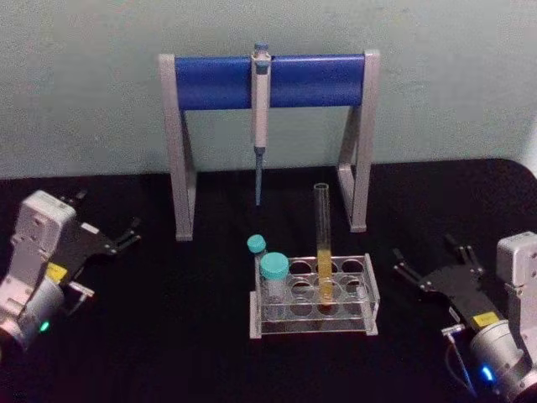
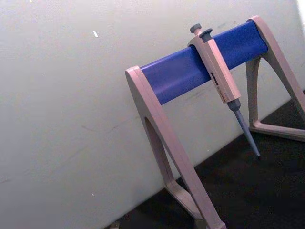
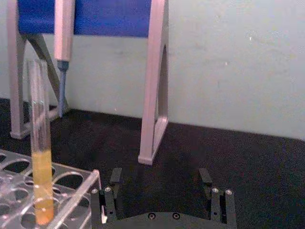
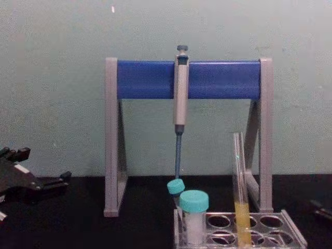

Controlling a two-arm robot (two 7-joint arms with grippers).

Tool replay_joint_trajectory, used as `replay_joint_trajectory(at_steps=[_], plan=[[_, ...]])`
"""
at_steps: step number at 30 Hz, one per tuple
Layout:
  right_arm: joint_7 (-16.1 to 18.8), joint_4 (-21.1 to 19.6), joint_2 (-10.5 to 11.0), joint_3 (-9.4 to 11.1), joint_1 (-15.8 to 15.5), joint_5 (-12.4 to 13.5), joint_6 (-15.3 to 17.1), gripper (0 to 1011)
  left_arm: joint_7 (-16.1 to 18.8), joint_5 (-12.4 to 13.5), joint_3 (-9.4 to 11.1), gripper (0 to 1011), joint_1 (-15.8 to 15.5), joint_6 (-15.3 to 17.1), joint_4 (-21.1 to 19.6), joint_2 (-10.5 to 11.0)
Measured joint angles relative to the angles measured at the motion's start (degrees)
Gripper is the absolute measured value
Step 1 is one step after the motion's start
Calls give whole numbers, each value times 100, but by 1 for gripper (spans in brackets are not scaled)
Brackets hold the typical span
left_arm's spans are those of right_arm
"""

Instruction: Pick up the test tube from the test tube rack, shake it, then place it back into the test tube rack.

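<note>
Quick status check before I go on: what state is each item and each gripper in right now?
test tube: upright in rack, uncapped, part-filled with yellow liquid.
test tube rack: flat on table.
capped tubes: upright in rack, caps on.
pipette: hanging on stand.
left gripper: open, empty.
right gripper: open, empty.

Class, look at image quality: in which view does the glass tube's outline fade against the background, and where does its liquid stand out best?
Chest view: the test tube has its clear upper part fading into the pale wall. Right wrist view: its yellow liquid stands out sharply. Head view: soft overall, with the tube dim against the black table.
</note>
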Motion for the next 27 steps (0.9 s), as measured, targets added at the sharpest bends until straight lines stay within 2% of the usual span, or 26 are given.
replay_joint_trajectory(at_steps=[12,27], plan=[[198,377,-175,48,125,-125,99,1000,0,0,0,1010,0,0,0,0],[209,387,-180,50,129,-135,96,1000,0,0,0,1010,0,0,0,0]])
